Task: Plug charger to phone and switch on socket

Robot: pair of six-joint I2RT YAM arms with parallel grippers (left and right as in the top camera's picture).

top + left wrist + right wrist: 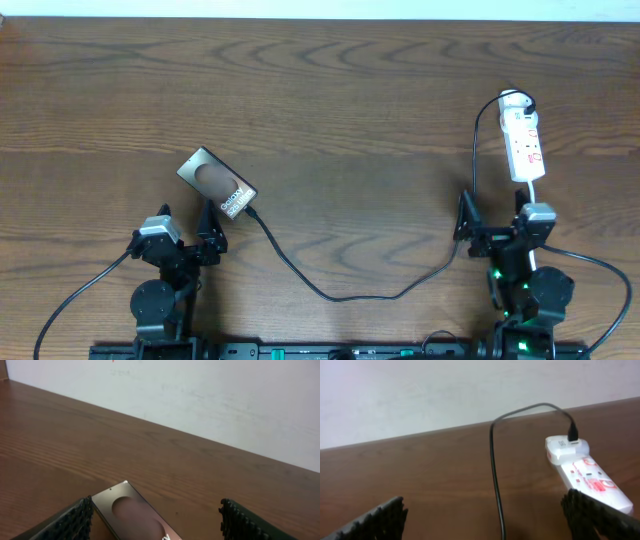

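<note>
The phone (pixel 217 182) lies flat and slanted at the left, bronze with white lettering. The charger (pixel 330 294), a thin black cable, meets the phone's near short end and loops across the table to a white plug (pixel 573 435) in the socket (pixel 522 140), a white strip with red markings. My left gripper (pixel 188 222) stands open just short of the phone's near end. In the left wrist view the phone (pixel 135 515) lies between the left gripper's (pixel 157 525) fingers, nearer the left one. My right gripper (pixel 487 520) is open, with the cable (pixel 495 470) between its fingers and the socket (pixel 585 475) by the right finger.
A white cord (pixel 536 192) runs from the socket's near end toward the right arm's base. A pale wall (pixel 200 395) rises behind the table's far edge. Bare wooden tabletop (pixel 350 130) lies between the phone and the socket.
</note>
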